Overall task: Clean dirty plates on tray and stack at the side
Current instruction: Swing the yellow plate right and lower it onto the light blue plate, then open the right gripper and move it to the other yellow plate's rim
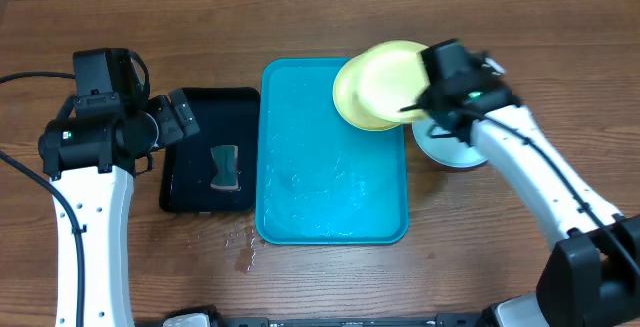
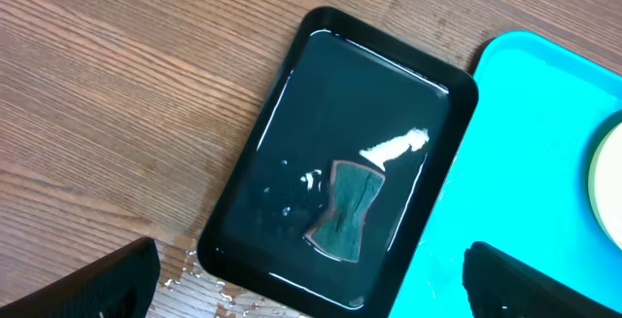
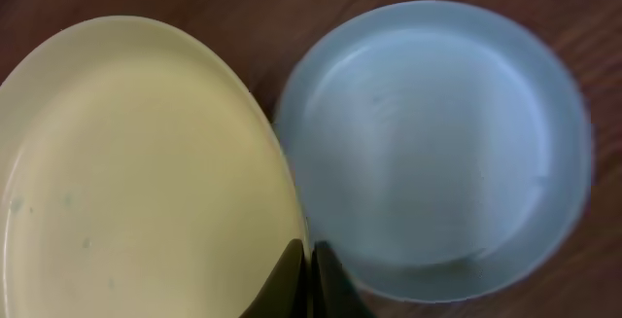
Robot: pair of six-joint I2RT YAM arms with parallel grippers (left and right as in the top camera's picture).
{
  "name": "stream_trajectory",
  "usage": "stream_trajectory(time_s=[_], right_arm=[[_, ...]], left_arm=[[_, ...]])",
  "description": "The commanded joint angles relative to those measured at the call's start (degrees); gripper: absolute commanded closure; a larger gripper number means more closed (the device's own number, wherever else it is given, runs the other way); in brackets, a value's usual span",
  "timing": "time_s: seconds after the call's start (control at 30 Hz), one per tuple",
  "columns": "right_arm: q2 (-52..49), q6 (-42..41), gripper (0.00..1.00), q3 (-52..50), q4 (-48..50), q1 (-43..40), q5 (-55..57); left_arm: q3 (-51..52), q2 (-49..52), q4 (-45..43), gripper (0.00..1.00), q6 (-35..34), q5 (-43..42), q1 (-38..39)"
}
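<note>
You are in the stacking step: your right gripper (image 3: 310, 265) has its jaws closed on the near rim of a round, shallow, pale yellow-green plastic plate (image 3: 126, 162). The overhead view puts that plate over the far right corner of the large turquoise-blue rectangular plastic tray (image 1: 330, 197). A round light cyan plastic plate (image 3: 437, 133) lies flat on the wooden table just beside the tray's right edge, partly under your right arm, and it looks like the base of the stack. From the wrist view the two rims sit side by side, so the yellow-green plate is not yet over the cyan one. The overhead view seems to show a second pale rim under the held plate, which may be the third plate, but the overlap is too tight to be sure. Your left gripper (image 2: 309, 260) hangs with its jaws wide apart and nothing in them, above the smaller black rectangular plastic tray (image 2: 360, 85), where a dark hourglass-shaped sponge (image 2: 345, 211) lies in a film of water. Next, carry the held plate to the right until it is centred over the cyan one. Then level it, lower it until it seats, and only then let go.
</note>
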State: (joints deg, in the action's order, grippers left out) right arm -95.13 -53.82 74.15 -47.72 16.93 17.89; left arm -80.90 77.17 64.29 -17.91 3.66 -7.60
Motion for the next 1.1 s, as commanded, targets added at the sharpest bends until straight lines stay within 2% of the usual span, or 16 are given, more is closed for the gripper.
stream_trajectory(time_s=[0.0, 0.07, 0.23, 0.77, 0.93, 1.07], right_arm=[[1.16, -0.44, 0.96, 0.70, -2.71, -5.44, 0.04], [1.16, -0.44, 0.96, -0.13, -4.90, -9.70, 0.02], [1.14, -0.46, 0.96, -2.80, -5.16, -14.05, 0.00], [1.03, -0.44, 0.95, -9.66, -2.99, -14.75, 2.58], [0.87, -0.44, 0.82, -11.69, -0.42, -14.75, 2.49], [0.87, -0.39, 0.59, -12.50, 0.07, -14.75, 1.86]], left_arm=[[-0.68, 0.46, -0.20, 0.00, -0.55, -0.28, 0.02], [-0.68, 0.46, -0.20, 0.00, -0.52, -0.28, 0.02], [-0.68, 0.46, -0.20, 0.00, -0.55, -0.28, 0.02], [-0.68, 0.46, -0.20, 0.00, -0.52, -0.28, 0.02], [-0.68, 0.46, -0.20, 0.00, -0.52, -0.28, 0.02], [-0.68, 0.46, -0.20, 0.00, -0.52, -0.28, 0.02]])
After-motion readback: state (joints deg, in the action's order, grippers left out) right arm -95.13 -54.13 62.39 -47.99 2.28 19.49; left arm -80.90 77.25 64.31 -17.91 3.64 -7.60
